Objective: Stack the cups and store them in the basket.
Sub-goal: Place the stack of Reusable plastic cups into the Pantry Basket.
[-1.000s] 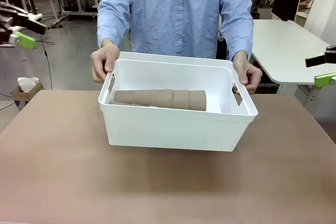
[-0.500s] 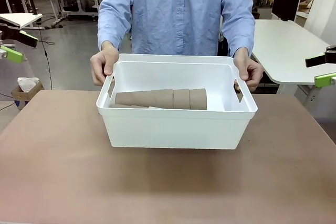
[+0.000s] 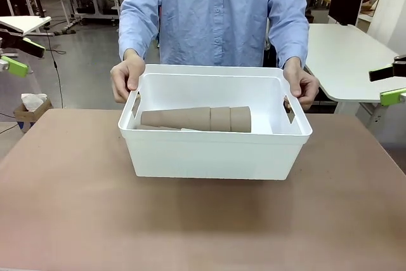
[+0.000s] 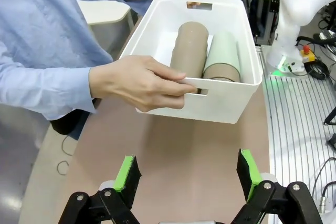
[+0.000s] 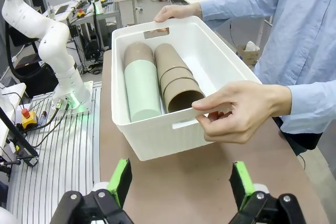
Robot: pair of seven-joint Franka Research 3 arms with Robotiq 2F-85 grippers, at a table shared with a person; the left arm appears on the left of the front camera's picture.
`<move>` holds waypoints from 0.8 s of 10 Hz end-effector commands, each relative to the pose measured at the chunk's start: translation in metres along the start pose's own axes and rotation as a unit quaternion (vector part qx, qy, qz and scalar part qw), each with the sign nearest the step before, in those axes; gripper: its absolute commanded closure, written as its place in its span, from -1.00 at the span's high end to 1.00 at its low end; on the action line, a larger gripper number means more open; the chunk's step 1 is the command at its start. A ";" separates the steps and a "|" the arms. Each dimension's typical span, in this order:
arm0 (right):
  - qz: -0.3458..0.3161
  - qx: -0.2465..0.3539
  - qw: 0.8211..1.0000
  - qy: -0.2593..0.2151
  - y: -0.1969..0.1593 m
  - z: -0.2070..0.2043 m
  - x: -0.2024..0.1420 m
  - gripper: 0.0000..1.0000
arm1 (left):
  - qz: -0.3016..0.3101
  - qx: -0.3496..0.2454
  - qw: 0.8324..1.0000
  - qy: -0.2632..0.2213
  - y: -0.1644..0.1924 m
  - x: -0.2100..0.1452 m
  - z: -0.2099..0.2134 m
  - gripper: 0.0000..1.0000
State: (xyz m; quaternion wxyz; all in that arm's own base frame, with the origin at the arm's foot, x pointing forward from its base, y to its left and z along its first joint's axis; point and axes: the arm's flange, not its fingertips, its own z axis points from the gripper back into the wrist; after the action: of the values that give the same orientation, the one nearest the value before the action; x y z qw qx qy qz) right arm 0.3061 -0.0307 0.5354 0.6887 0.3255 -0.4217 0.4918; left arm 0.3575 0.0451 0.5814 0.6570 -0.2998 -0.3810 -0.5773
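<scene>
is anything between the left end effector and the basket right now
Nothing visible does. In the left wrist view, bare tabletop lies between the open left end effector and the basket. The person's hands grip its handles, and the stacked cups lie inside.

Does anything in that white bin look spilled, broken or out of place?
Nothing stands out. The stacked tan cups and the mint green cup lie on their sides, side by side, in the white basket, which the person's hands hold by its handles.
</scene>
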 end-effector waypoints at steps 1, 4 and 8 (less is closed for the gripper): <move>0.002 0.001 1.000 -0.008 -0.001 0.000 0.003 1.00 | 0.000 0.007 1.000 -0.010 0.002 0.003 -0.001 0.94; 0.002 0.001 1.000 -0.008 -0.001 0.000 0.003 1.00 | 0.000 0.007 1.000 -0.010 0.002 0.003 -0.001 0.94; 0.002 0.001 1.000 -0.008 -0.001 0.000 0.003 1.00 | 0.000 0.007 1.000 -0.010 0.002 0.003 -0.001 0.94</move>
State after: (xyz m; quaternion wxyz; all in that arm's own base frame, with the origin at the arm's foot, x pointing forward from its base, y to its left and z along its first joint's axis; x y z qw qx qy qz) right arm 0.3061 -0.0307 0.5354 0.6887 0.3255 -0.4217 0.4919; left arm 0.3575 0.0450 0.5814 0.6571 -0.2996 -0.3809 -0.5774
